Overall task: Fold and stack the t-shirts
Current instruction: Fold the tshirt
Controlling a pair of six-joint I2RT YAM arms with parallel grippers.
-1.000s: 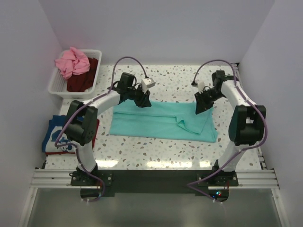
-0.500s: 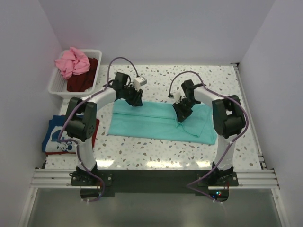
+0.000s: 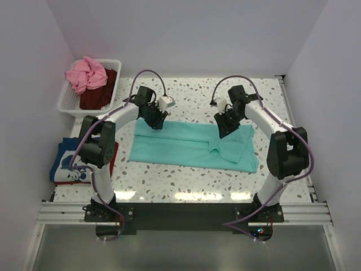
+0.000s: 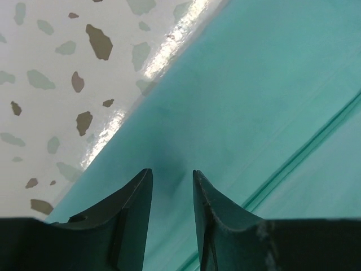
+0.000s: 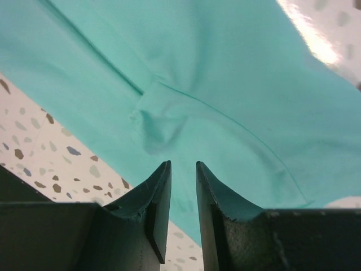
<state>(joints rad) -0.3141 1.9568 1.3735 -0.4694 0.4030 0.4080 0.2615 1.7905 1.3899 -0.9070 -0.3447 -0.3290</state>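
Observation:
A teal-green t-shirt [image 3: 192,145] lies flat on the table, folded into a long band with a small rumple [image 5: 161,127] near its right part. My left gripper [image 3: 155,122] hovers over the shirt's far left corner. In the left wrist view it [image 4: 172,175] is slightly open with only teal cloth [image 4: 254,101] below it. My right gripper [image 3: 222,130] hovers over the far edge of the shirt's right part. In the right wrist view it [image 5: 183,165] is slightly open and empty, just short of the rumple.
A white slatted basket [image 3: 66,103] at the back left holds a pink shirt [image 3: 84,74] and a dark maroon shirt [image 3: 100,96]. A blue shirt with white print [image 3: 67,164] lies on a red one [image 3: 114,155] at the left edge. Walls enclose the table.
My left gripper has slid left along the shirt's far edge. My right gripper swung left over the shirt, then came back slightly right and farther away. The shirt's right part lies flatter.

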